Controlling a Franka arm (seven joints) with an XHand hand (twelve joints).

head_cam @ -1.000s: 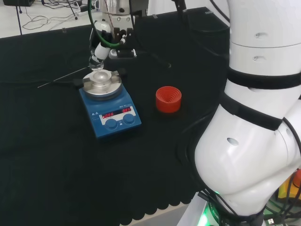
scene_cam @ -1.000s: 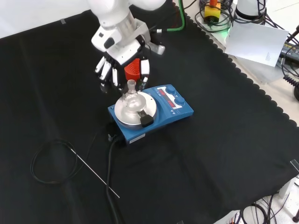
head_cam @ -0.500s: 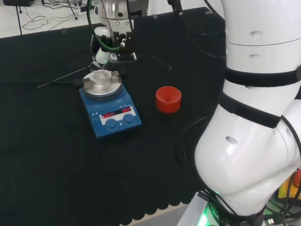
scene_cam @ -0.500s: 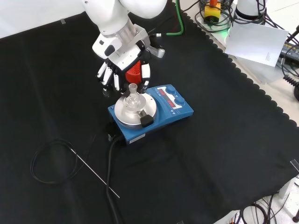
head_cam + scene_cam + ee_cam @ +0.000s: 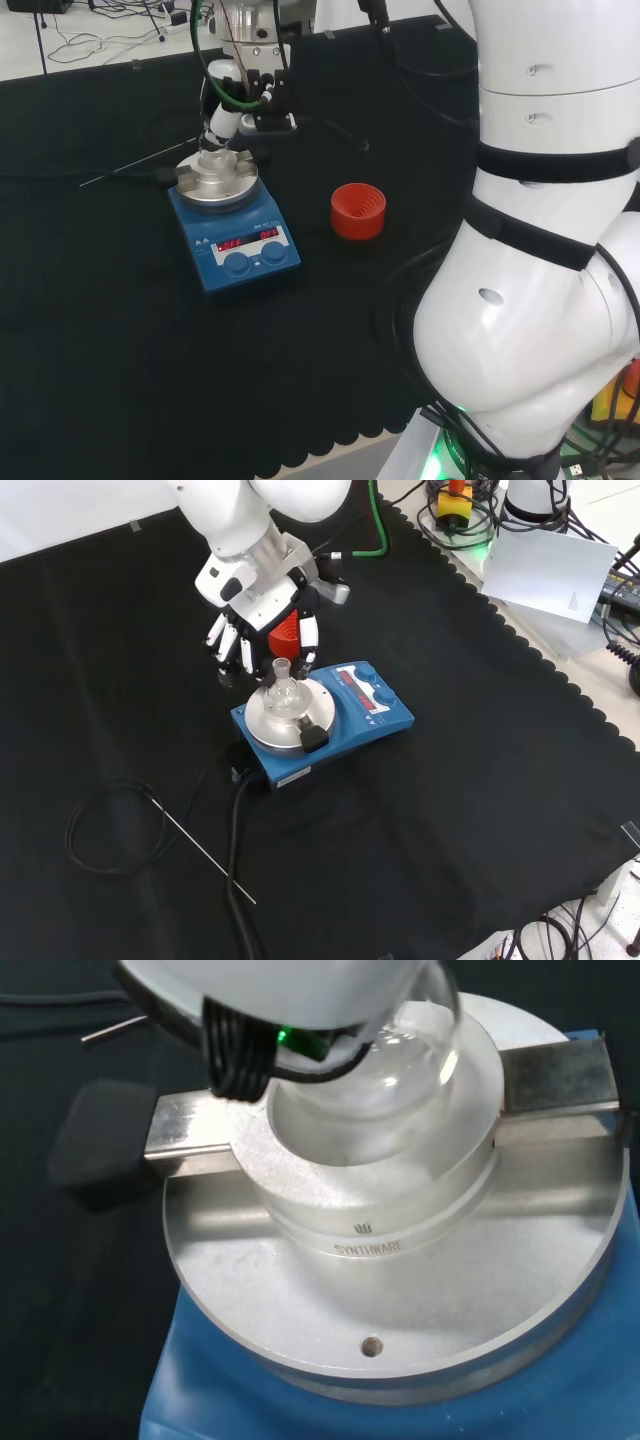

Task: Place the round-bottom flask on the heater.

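while on heater (image 5: 330, 715), flask (image 5: 283, 687) upright

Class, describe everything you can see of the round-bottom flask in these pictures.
The round-bottom flask is clear glass: a rounded bulb below a short, open neck. It stands upright with its bulb seated in the metal cup at the centre of the heater, whose round silver plate sits on a blue base. In the wrist view the bulb rests in that cup. It looks empty. The hand is just behind it, fingers straight, still gripping it.

Black cloth (image 5: 500, 810) bench, cables (image 5: 90, 40) behind.
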